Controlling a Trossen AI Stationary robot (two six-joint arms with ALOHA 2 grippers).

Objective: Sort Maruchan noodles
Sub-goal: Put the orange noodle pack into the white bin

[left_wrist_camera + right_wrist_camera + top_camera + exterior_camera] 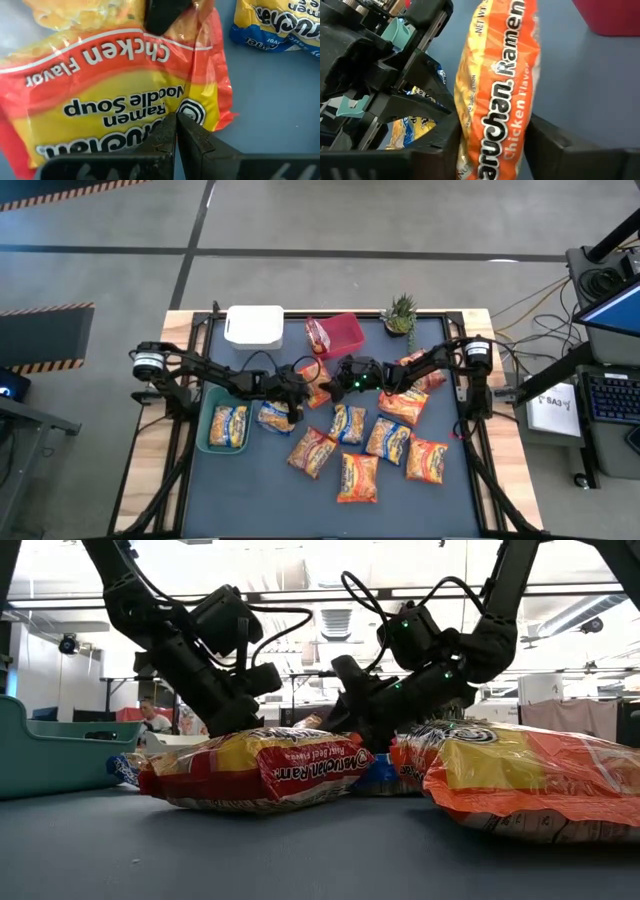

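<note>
1. Orange crinkly plastic: the chicken-flavour packet (495, 100) stands on edge between the fingers of your right gripper (345, 380), near the middle of the table (250, 510), just in front of the red bin (345, 332). The fingers flank it on both sides and look to be closing; whether they already bear on it you cannot tell.
2. Your left gripper (297, 387) sits just beside the right one, fingers pinching the same packet's lower edge in the left wrist view (177, 132). Judged as a hold, not a steadying press.
3. To do this step well, close the right fingers squarely across the packet's flat faces, near its middle, before the left tips let go; a hold near one end would likely let it swing.
4. The two grippers are nearly touching, so lift the right one clear before swinging it.
5. Around the work: a yellow-blue packet (280, 25) lies just beside the held one; more loose packets (390, 440) are spread toward the table's front; the green bin (205, 442) already holds one; the white bin (253, 325) and potted plant (400, 312) stand at the back.
</note>
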